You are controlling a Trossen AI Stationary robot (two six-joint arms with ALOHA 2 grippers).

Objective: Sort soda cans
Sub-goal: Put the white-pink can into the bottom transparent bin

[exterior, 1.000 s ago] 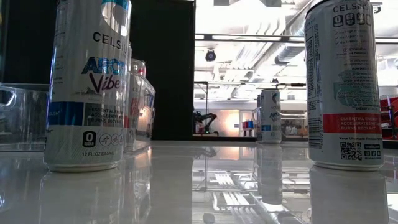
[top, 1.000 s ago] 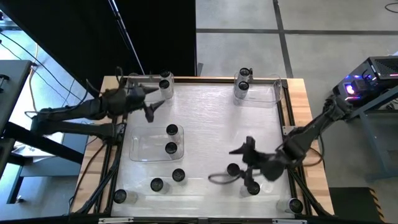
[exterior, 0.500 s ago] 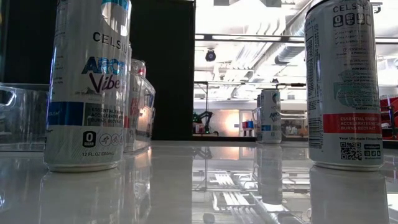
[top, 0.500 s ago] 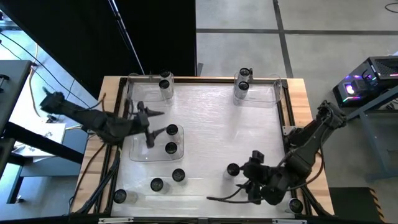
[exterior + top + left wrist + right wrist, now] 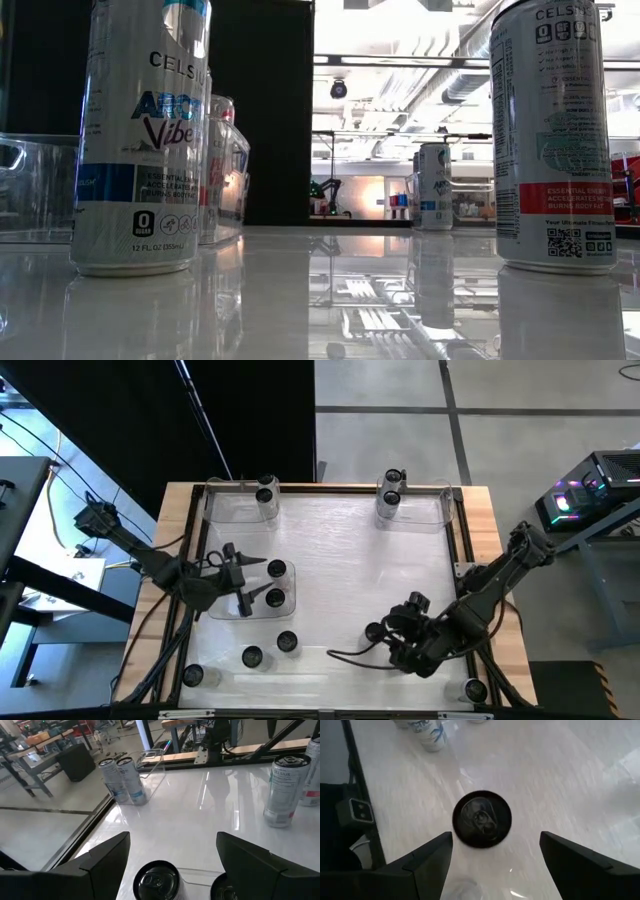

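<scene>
Several silvery soda cans with dark tops stand upright on the white table. My left gripper (image 5: pixel 257 581) hovers open above the clear tray (image 5: pixel 222 600) at mid-left, beside its two cans (image 5: pixel 277 569) (image 5: pixel 275 598). One of those can tops (image 5: pixel 157 880) shows below, between its fingers. My right gripper (image 5: pixel 388 643) points down, open, over a lone can (image 5: pixel 373 631) at near right. That can's top (image 5: pixel 481 818) lies centred between the two fingers, well below them. Neither gripper touches a can.
A far-left tray holds two cans (image 5: pixel 265 493) and a far-right tray holds two (image 5: pixel 389 497). Loose cans stand near the front edge (image 5: pixel 287 642) (image 5: pixel 252 657) (image 5: pixel 192 676) (image 5: pixel 475 690). A dark cable (image 5: pixel 350 653) trails by the right gripper. The table's middle is bare.
My left gripper has swung from the far-left tray toward the table's near edge and now stands over the mid-left tray's cans, rolled a little. My right gripper has tipped down and turned above the near-right can. No can has moved.
</scene>
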